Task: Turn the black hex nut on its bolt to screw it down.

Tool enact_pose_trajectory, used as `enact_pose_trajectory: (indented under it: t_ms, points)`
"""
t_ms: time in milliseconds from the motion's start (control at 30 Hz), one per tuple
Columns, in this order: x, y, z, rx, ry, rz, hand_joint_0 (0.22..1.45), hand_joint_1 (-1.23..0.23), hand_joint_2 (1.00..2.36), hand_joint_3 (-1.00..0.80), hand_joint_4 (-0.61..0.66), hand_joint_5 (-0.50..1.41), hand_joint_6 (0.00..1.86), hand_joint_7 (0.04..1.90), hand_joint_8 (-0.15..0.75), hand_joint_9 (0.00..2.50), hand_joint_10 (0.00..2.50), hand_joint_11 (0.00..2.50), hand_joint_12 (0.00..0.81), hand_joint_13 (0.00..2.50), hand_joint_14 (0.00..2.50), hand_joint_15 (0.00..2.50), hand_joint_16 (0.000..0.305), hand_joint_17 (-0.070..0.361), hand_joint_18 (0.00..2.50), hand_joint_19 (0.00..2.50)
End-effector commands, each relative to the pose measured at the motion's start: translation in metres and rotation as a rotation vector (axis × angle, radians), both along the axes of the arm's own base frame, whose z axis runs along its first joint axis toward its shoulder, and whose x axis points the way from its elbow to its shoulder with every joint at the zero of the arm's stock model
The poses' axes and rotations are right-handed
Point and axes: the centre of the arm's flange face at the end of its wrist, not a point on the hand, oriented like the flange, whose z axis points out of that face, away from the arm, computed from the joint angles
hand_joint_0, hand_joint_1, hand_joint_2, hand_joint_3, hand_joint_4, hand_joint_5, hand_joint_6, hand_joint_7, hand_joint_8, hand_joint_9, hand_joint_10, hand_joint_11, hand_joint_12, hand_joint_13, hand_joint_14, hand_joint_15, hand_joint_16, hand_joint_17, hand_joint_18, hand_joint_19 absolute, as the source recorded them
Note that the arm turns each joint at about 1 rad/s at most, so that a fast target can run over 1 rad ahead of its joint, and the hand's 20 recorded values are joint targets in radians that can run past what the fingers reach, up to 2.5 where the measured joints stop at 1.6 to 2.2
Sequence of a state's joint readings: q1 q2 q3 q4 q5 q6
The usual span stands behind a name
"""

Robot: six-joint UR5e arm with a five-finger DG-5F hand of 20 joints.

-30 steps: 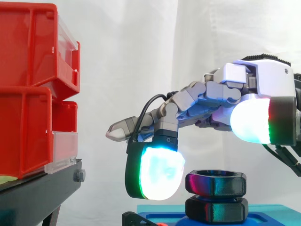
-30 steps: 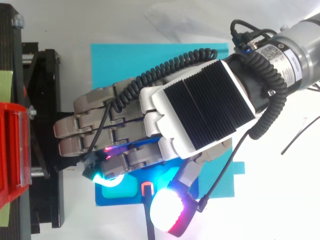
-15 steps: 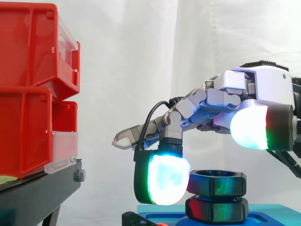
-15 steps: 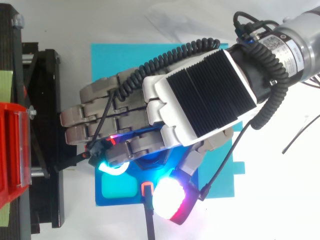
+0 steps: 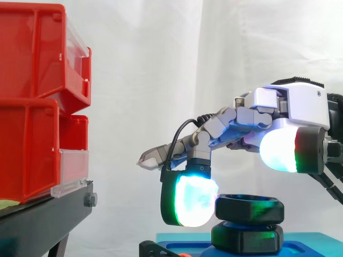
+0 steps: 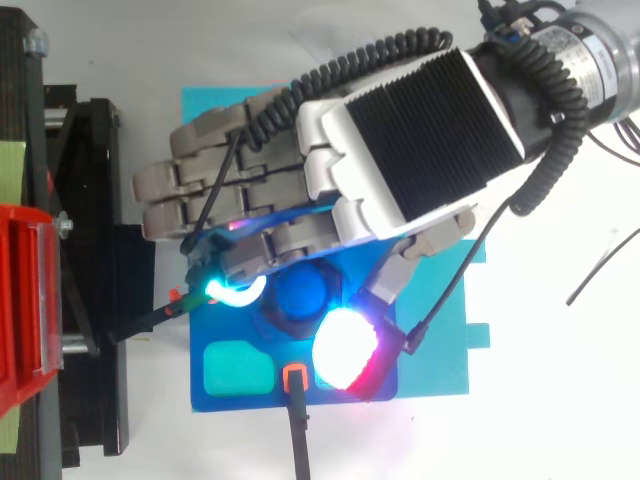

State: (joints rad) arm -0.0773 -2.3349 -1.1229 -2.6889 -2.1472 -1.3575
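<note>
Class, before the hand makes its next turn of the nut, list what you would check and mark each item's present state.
1. Black hex nut level on its bolt: ok.
2. Finger pad at nut height, beside it: ok.
3. Finger pad touching the nut: cannot tell.
4. Thumb pad down at nut height: not ok, it sits higher.
5. Hand pinching the nut: not ok, open.

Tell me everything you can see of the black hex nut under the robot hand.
The black hex nut is a six-sided ring, glossy like dark plastic, catching the coloured glow. It sits level on a round blue bolt, directly above a second black hex piece on the blue base. From the side, one bent-down fingertip pad of the hand overlaps its left face, seemingly touching it; the thumb's pad hangs higher.
</note>
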Motion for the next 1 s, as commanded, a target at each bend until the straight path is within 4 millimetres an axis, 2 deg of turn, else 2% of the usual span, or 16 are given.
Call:
enact_pose_trajectory:
  t_ms: [0,300,400,500,633,733,900,967]
  points:
    - [-0.005,-0.014,0.000,-0.007,-0.006,0.016,0.51,-0.27,1.00,-0.50,0.32,-0.08,0.82,0.69,0.355,0.42,0.00,0.17,0.373,0.35,0.00,0.04,0.057,0.128,0.33,0.41]
    - [-0.013,-0.044,-0.010,-0.009,0.006,-0.004,0.50,-0.27,1.00,-0.50,0.32,-0.09,0.82,0.68,0.356,0.42,0.00,0.18,0.374,0.36,0.00,0.05,0.057,0.128,0.34,0.42]
    - [-0.013,-0.046,-0.006,-0.014,-0.012,0.012,0.50,-0.27,1.00,-0.50,0.32,-0.09,0.82,0.69,0.356,0.43,0.00,0.18,0.374,0.36,0.00,0.04,0.057,0.129,0.35,0.41]
    - [-0.009,-0.047,0.008,-0.020,-0.037,0.032,0.50,-0.27,1.00,-0.50,0.34,-0.08,0.80,0.70,0.356,0.43,0.00,0.18,0.373,0.36,0.00,0.05,0.057,0.129,0.35,0.41]
    - [0.001,-0.035,0.023,-0.019,-0.071,0.051,0.50,-0.27,1.00,-0.50,0.34,-0.08,0.77,0.73,0.355,0.43,0.00,0.18,0.374,0.36,0.00,0.05,0.057,0.129,0.35,0.41]
    - [0.004,-0.028,0.025,-0.021,-0.084,0.051,0.50,-0.27,1.00,-0.50,0.35,-0.09,0.72,0.77,0.355,0.44,0.00,0.18,0.374,0.37,0.00,0.05,0.058,0.130,0.35,0.42]
    - [0.012,-0.011,0.025,-0.020,-0.116,0.054,0.50,-0.27,1.00,-0.50,0.37,-0.08,0.59,0.98,0.354,0.46,0.00,0.19,0.376,0.37,0.00,0.04,0.058,0.130,0.36,0.42]
    - [0.015,-0.005,0.016,-0.014,-0.106,0.056,0.50,-0.27,1.00,-0.50,0.38,-0.08,0.55,1.03,0.353,0.46,0.00,0.18,0.376,0.37,0.00,0.05,0.058,0.130,0.36,0.42]
